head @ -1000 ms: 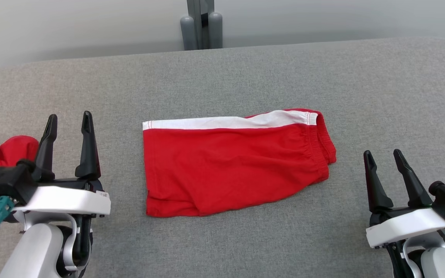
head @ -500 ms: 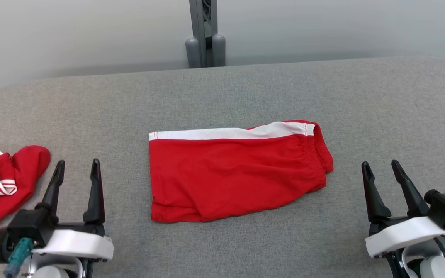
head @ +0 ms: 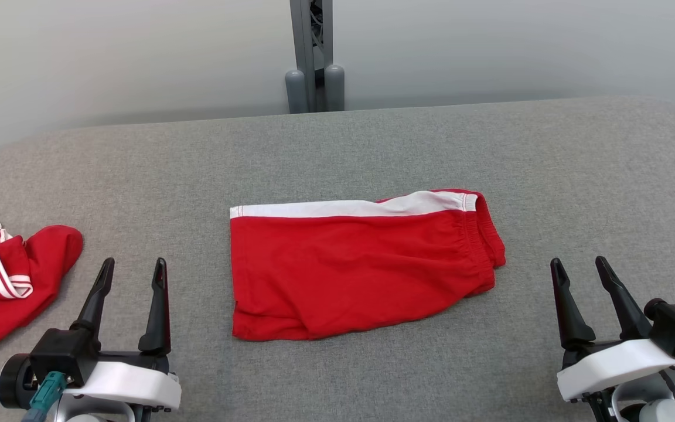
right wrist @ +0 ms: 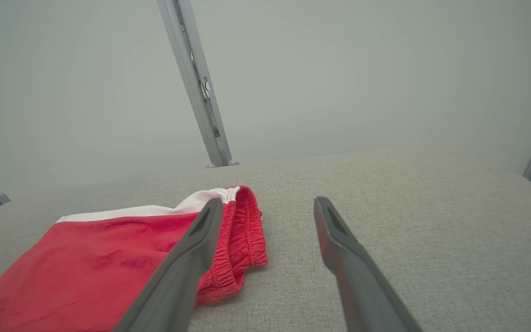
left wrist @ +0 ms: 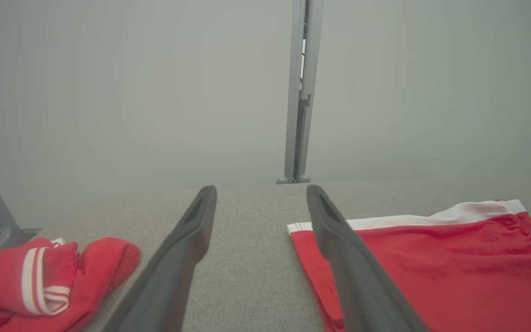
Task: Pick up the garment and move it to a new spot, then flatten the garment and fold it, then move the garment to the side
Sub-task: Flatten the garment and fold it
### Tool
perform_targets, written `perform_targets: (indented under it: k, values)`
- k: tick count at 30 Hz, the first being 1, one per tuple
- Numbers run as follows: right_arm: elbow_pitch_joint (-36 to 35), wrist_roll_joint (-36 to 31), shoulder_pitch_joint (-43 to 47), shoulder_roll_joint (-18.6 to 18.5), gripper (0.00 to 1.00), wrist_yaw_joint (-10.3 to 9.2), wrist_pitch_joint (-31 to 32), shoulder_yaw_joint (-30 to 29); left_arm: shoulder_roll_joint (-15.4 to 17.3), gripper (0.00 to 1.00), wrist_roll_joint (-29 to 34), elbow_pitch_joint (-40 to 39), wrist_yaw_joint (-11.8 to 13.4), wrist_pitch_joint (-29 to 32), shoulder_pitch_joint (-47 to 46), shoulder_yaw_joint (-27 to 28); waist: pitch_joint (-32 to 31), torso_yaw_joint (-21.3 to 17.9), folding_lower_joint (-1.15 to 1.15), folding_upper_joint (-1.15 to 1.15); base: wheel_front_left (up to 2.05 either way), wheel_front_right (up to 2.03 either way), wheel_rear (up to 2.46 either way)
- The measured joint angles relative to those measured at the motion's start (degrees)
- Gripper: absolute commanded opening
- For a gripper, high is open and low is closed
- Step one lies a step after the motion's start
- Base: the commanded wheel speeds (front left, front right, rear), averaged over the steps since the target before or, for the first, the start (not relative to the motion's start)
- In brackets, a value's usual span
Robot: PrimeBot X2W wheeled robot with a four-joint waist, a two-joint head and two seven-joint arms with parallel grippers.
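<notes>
Holding left gripper (head: 134, 262) and right gripper (head: 578, 261) wide apart and empty, flanking the folded red shorts (head: 361, 264) lying flat on the grey table (head: 548, 176). Risking undoing the fold by pinching one layer only, or snagging the crumpled red garment (head: 3, 275).

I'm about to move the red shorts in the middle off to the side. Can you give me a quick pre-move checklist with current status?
1. Left gripper open, holding nothing: ok.
2. Right gripper open, holding nothing: ok.
3. Red shorts lying flat on the table, apart from both grippers: ok.
4. Fold layers matching underneath: cannot tell. The waistband end is bunched.
5. Bare table on the robot's right of the shorts: ok.
6. Left side as a drop spot: not ok. A crumpled red garment lies there.
</notes>
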Motion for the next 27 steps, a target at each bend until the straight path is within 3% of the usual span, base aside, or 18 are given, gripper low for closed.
perform_targets:
  k: [9,21,27]
  values:
    - [3.0,-0.7,-1.8,0.0,1.0,0.0,2.0,-0.5,-0.6,1.0,0.4,0.5,-0.8,0.0,-1.1,-0.9,1.0,1.4,0.0,0.0,0.0,0.0,0.0]
    - [21.1,0.3,-12.2,0.0,1.0,0.0,0.1,3.6,-2.6,1.0,0.7,2.0,-2.4,0.0,-3.8,-2.7,4.3,5.9,0.0,0.0,0.0,0.0,0.0]
    - [31.1,2.2,-16.6,0.0,1.0,0.0,-3.7,1.5,-2.7,1.0,1.1,2.6,-3.4,0.0,-5.1,-2.9,6.1,6.9,0.0,0.0,0.0,0.0,0.0]
